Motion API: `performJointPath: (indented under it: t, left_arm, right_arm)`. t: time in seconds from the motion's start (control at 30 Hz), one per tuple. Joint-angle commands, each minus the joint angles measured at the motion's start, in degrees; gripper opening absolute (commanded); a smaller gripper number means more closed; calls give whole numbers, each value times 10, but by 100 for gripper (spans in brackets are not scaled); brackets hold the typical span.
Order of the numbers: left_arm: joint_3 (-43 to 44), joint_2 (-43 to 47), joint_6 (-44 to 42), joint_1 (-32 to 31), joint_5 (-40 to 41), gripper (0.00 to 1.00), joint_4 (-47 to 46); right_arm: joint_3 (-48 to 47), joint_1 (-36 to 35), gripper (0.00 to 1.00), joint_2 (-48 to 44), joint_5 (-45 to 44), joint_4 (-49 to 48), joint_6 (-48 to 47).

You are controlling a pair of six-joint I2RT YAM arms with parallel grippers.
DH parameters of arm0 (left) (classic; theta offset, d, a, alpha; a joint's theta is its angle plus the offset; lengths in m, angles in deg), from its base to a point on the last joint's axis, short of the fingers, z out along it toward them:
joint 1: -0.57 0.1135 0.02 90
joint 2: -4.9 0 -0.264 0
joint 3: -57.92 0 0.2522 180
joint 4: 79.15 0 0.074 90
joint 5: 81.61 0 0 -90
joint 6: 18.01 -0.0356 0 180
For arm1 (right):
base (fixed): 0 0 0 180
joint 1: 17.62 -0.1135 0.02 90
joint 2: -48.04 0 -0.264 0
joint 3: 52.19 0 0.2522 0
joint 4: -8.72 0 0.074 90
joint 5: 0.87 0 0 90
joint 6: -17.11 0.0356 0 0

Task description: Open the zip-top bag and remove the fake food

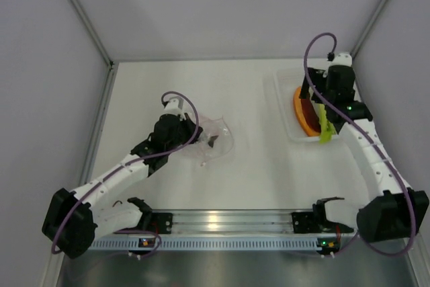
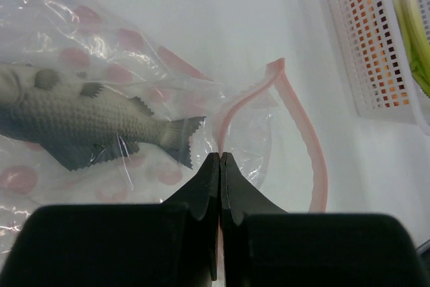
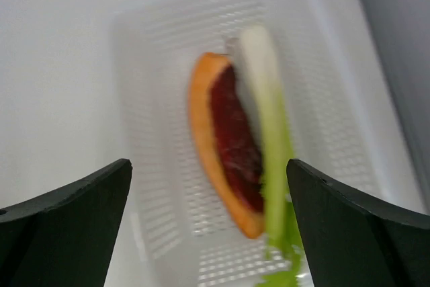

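Zip-top bag point(image 1: 216, 140) lies on the table point(image 1: 168, 85) left of centre, its mouth gaping. I have my left gripper point(image 2: 220, 158) pinched tight on the pink zip strip point(image 2: 313, 152). I can see the grey fish point(image 2: 80, 119) inside the plastic. My right gripper point(image 3: 207, 163) hangs with its fingers spread wide above the white tray point(image 3: 154, 186), where the orange and red slice point(image 3: 232, 146) and the leek stalk point(image 3: 269, 119) lie side by side.
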Motion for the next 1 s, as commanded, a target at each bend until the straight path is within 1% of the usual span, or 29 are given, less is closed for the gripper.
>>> performJointPath:
  t: [0.0,0.03,0.07,0.1,0.13,0.17,0.2,0.23,0.27,0.3,0.33,0.37,0.4,0.43,0.47,0.5,0.53,0.6,0.63,0.7,0.73,0.77,0.83,0.87,0.9,0.97]
  left_arm:
    - [38,12,8,2,-28,0,-7]
    - [41,14,9,2,-31,0,-7]
    - [44,13,9,1,-34,0,-6]
    - [49,14,11,1,-34,0,-6]
    - [53,14,12,1,-36,0,-5]
    - [56,14,13,1,-36,0,-4]
    - [59,14,16,1,-38,0,-3]
    - [63,15,17,0,-39,0,-3]
    - [67,14,20,1,-38,0,-3]
    - [68,14,24,1,-38,0,-3]
    - [74,13,24,0,-38,0,-3]
    - [75,14,28,1,-38,0,-3]
    - [78,15,35,1,-40,0,-3]
    - [81,15,38,0,-47,0,-3]
    - [88,15,41,1,-50,0,-3]
    - [93,14,48,0,-50,0,-3]
    - [96,14,51,0,-72,0,-3]
    - [108,11,57,-1,-78,0,-3]
    - [111,11,59,-3,-82,0,-4]
    - [119,11,65,-4,-92,0,-4]
    - [121,12,67,-6,-96,0,-4]
    - [123,13,68,-6,-105,0,-4]
    - [128,15,74,-7,-116,0,-4]
    - [130,15,76,-7,-126,0,-4]
    - [131,17,79,-7,-130,0,-4]
    - [130,17,85,-8,-141,0,-9]
  right_arm:
    - [62,-105,99,-88,21,-115,61]
    - [123,-107,99,-107,124,-155,98]
    - [154,-107,99,-136,202,-191,124]
    - [182,-102,99,-144,291,-298,141]
    - [212,-100,87,-148,375,-329,167]
    - [216,-116,81,-147,394,-351,189]
    - [217,-129,78,-145,399,-357,205]
    - [215,-150,76,-145,386,-362,205]
    - [214,-202,75,-146,370,-361,204]
    - [212,-229,73,-152,351,-360,203]
    - [207,-256,70,-152,313,-356,203]
    - [202,-309,68,-149,295,-352,200]
    - [199,-332,64,-145,278,-349,197]
    - [195,-354,63,-141,242,-349,196]
    - [192,-393,60,-125,227,-347,193]
    - [188,-406,58,-115,203,-347,189]
    - [178,-419,53,-103,190,-342,188]
    - [166,-444,49,-66,158,-322,189]
    - [163,-451,47,-54,153,-323,191]
    - [161,-465,46,-16,151,-337,189]
    - [155,-469,43,-1,148,-339,185]
    - [151,-476,42,26,144,-339,181]
    - [140,-480,39,50,137,-341,166]
    - [137,-483,39,67,137,-340,162]
    - [131,-483,39,74,114,-340,160]
    - [127,-486,41,92,96,-340,160]
